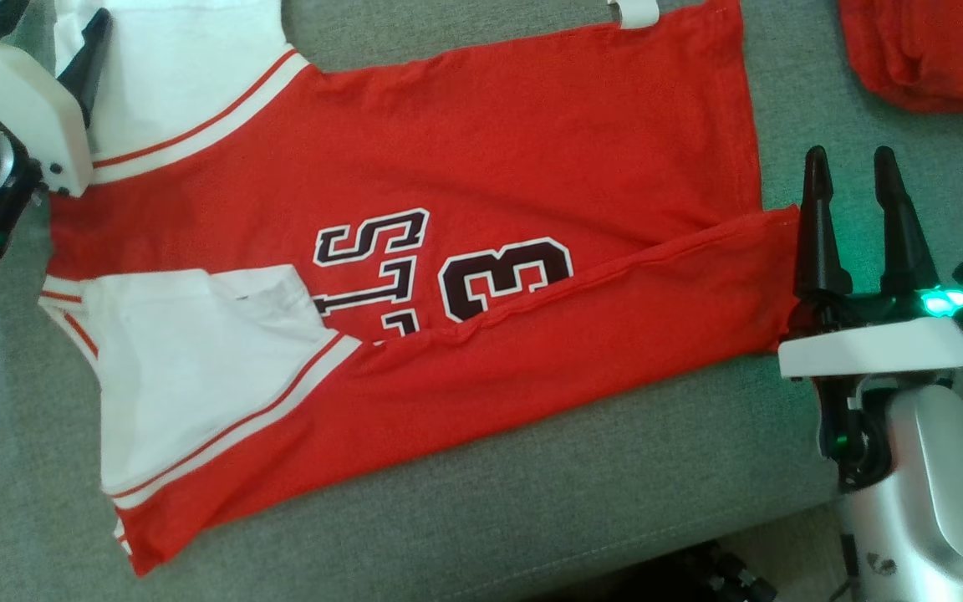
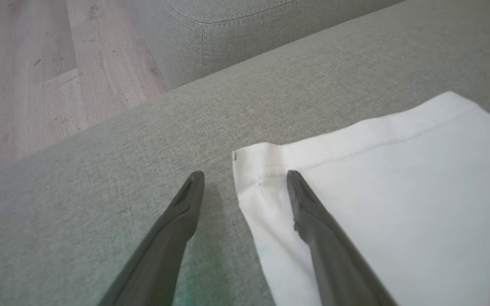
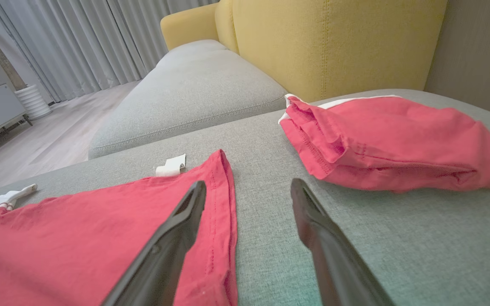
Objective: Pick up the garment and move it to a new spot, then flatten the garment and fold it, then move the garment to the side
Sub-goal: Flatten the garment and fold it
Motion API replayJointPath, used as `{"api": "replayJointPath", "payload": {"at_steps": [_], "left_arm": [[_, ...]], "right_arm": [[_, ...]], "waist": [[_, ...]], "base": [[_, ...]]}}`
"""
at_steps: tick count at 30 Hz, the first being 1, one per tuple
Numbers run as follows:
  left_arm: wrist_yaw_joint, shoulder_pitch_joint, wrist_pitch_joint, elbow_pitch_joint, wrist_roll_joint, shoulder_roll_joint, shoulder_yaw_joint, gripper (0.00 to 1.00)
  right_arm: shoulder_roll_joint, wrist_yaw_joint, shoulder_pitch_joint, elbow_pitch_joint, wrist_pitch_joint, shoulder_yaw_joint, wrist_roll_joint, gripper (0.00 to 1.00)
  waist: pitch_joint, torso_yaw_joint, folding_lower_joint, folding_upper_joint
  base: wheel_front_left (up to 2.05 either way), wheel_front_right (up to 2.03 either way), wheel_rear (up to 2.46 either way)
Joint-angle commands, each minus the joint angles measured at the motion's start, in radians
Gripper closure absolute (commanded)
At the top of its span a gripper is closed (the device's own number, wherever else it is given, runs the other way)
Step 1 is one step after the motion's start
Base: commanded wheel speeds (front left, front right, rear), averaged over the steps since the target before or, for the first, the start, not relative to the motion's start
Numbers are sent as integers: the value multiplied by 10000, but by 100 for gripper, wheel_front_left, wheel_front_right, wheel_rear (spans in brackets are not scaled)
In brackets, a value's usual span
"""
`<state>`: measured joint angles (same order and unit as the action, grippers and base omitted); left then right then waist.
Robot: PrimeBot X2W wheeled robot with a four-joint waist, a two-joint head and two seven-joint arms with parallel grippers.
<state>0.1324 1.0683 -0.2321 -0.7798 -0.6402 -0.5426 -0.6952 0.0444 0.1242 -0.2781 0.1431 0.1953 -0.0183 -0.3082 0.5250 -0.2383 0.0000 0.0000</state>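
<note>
The garment (image 1: 465, 167) is a red jersey with white sleeves and dark lettering, spread on the grey sofa seat with its near long edge folded over the front. My left gripper (image 2: 245, 178) stands open at the far white sleeve's corner (image 2: 377, 191), one finger over the cloth and one over bare cushion. In the head view it sits at the upper left (image 1: 84, 58). My right gripper (image 1: 849, 180) is open just beyond the jersey's hem, nothing between its fingers. In the right wrist view (image 3: 249, 191) one finger lies over the red hem (image 3: 219, 212).
A second folded red garment (image 3: 389, 140) lies on the seat right of my right gripper, also at the head view's top right (image 1: 933, 50). A yellow backrest (image 3: 334, 42) rises behind. The seat's front edge (image 1: 615, 552) runs below, and wood floor (image 2: 36, 63) lies past the left end.
</note>
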Motion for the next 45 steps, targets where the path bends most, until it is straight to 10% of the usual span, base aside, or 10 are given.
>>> {"api": "replayJointPath", "payload": {"at_steps": [1, 4, 5, 7, 27, 34, 45], "left_arm": [[-18, 466, 29, 71, -59, -544, 173, 0], [-18, 596, -184, -162, -351, -540, -187, 0], [-18, 600, -308, -188, -482, -528, -344, 15], [-18, 600, -508, -148, -796, -541, -649, 100], [-114, 295, 4083, 262, -699, 134, -1314, 100], [-560, -743, 4446, 2015, -568, 12, -1513, 100], [-1546, -2399, 3824, 5519, -635, -701, -1859, 100]], "right_arm": [[59, 65, -175, -255, 99, -206, -50, 0], [59, 65, -233, -243, 114, -262, -52, 0], [59, 65, -245, -244, 121, -263, -53, 0], [59, 65, -251, -244, 135, -238, -53, 0], [58, 65, -380, -576, -1187, 950, 967, 0], [60, 65, -1107, -961, -2703, 1425, 1977, 0], [623, 65, -3269, 1624, -5490, 2150, 3285, 0]], "waist": [[11, -6, 0, 0], [48, -41, 0, 0], [50, -46, 0, 0], [47, -42, 0, 0], [-1653, 1481, 0, 0], [-1938, 2317, 0, 0], [-1833, 3012, 0, 0]], "base": [[0, 0, 0], [0, 0, 0], [0, 0, 0], [0, 0, 0], [0, 0, 0], [0, 0, 0], [0, 0, 0]]}}
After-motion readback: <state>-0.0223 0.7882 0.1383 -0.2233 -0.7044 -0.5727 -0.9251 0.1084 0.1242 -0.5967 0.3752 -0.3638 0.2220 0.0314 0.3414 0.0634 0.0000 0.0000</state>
